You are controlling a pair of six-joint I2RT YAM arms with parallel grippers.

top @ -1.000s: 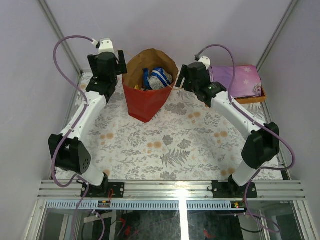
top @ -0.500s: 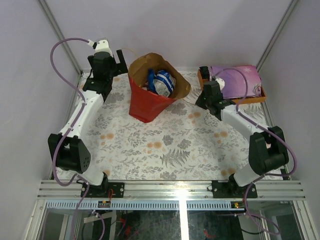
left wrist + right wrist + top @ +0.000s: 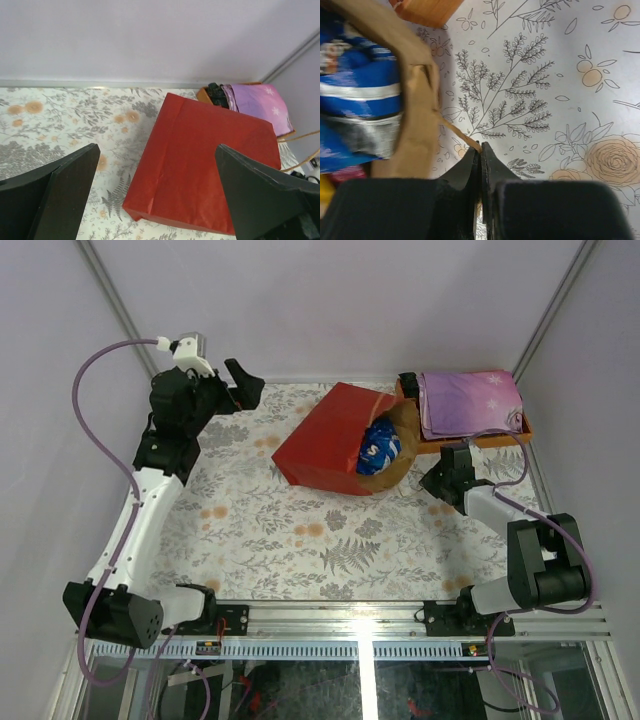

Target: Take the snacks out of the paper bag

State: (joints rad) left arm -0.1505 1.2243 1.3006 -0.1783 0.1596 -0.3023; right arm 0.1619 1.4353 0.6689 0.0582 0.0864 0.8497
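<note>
The red paper bag (image 3: pixel 325 440) lies on its side in the middle of the table, its brown mouth facing right. In that mouth a blue snack packet (image 3: pixel 378 447) shows, seen close up in the right wrist view as a blue and silver packet (image 3: pixel 360 100) with bits of red and yellow under it. My right gripper (image 3: pixel 428 480) sits low, just right of the mouth. It is shut (image 3: pixel 481 146) on the bag's thin tan handle (image 3: pixel 457 132). My left gripper (image 3: pixel 243 385) hangs open at the back left, apart from the bag (image 3: pixel 200 160), nothing between its fingers.
An orange wooden tray (image 3: pixel 405 390) stands at the back right corner, holding a folded purple star-print cloth (image 3: pixel 468 400). It is just behind the bag's mouth. The floral tablecloth (image 3: pixel 300 530) covers the table. Walls close in the back and sides.
The bag went from upright to lying on its side, mouth to the right. My right gripper shut on the handle and drew back toward the near right. My left arm pulled away leftward.
</note>
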